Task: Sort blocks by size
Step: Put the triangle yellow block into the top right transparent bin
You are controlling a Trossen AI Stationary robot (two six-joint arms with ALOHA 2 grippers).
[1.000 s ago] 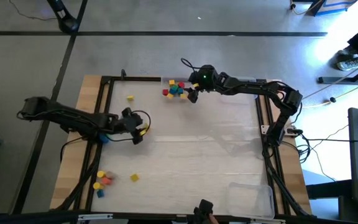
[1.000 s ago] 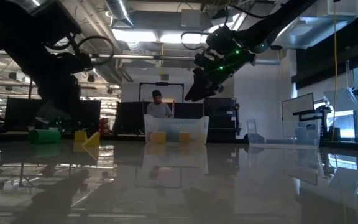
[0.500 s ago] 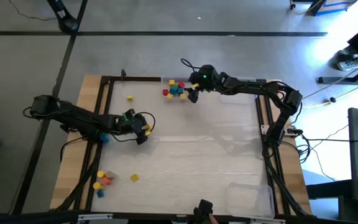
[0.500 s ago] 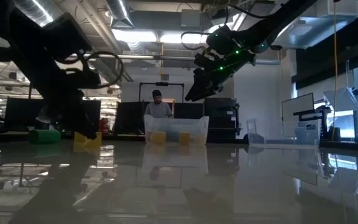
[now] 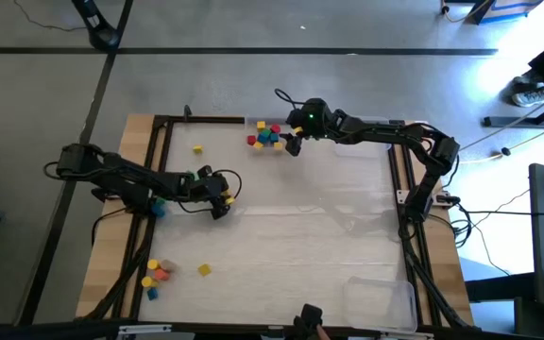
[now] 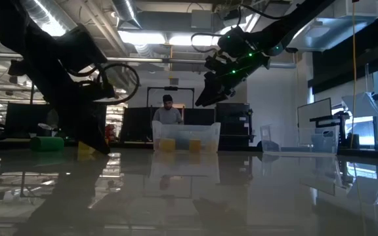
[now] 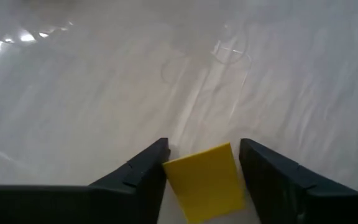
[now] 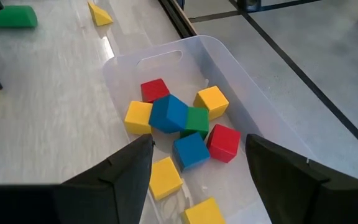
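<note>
Yellow block (image 7: 205, 180) is seen between the fingers of the left gripper (image 5: 222, 201) at left of centre in the high view, low over the table (image 5: 300, 246); whether the pads are pressing it or only standing round it cannot be told. A slip is judged possible, since the block sits skewed between the fingers and could twist out or be pushed aside if they close unevenly. At upper centre of the high view the right gripper (image 5: 294, 145) hangs with fingers spread wide and nothing between them, over a clear tray (image 8: 185, 48). Held in that tray are red, blue, green and yellow cubes (image 8: 179, 127), heaped and touching; a careless descent there is judged likely to scatter them. A single yellow block (image 5: 198, 149) lies apart at upper left, and a small cluster (image 5: 155, 274) with another yellow block (image 5: 203, 270) at lower left. An empty-looking clear tray (image 5: 382, 300) sits at lower right.
</note>
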